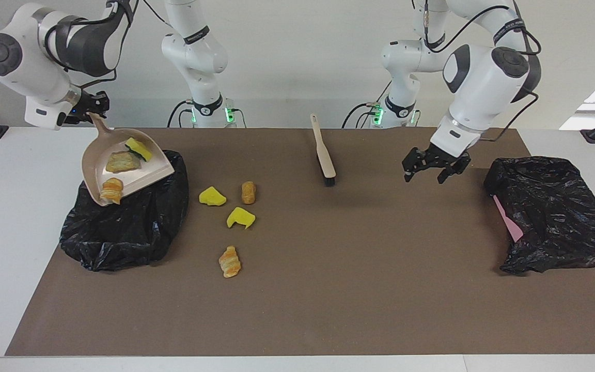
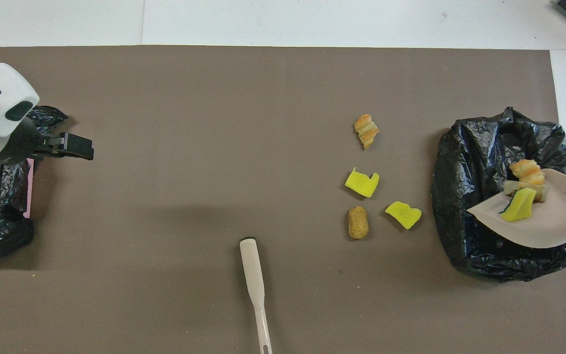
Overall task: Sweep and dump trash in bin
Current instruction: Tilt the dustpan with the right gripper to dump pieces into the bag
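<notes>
My right gripper [image 1: 92, 112] is shut on the handle of the beige dustpan [image 1: 145, 173], held tilted over a black bag-lined bin [image 1: 122, 232] at the right arm's end. The pan holds three pieces of trash: a yellow chunk [image 1: 139, 149], a tan bread piece [image 1: 122, 161] and a croissant piece [image 1: 111, 190] at its lower lip. On the mat beside the bin lie two yellow chunks [image 1: 212, 196] [image 1: 240, 217], a brown cylinder [image 1: 248, 192] and a croissant piece [image 1: 230, 261]. My left gripper [image 1: 436, 170] hangs open and empty over the mat.
A beige brush [image 1: 323, 155] with dark bristles lies on the brown mat [image 1: 328, 289] near the robots, mid-table. A second black bag [image 1: 556, 217] with a pink edge [image 1: 509, 222] sits at the left arm's end, beside my left gripper.
</notes>
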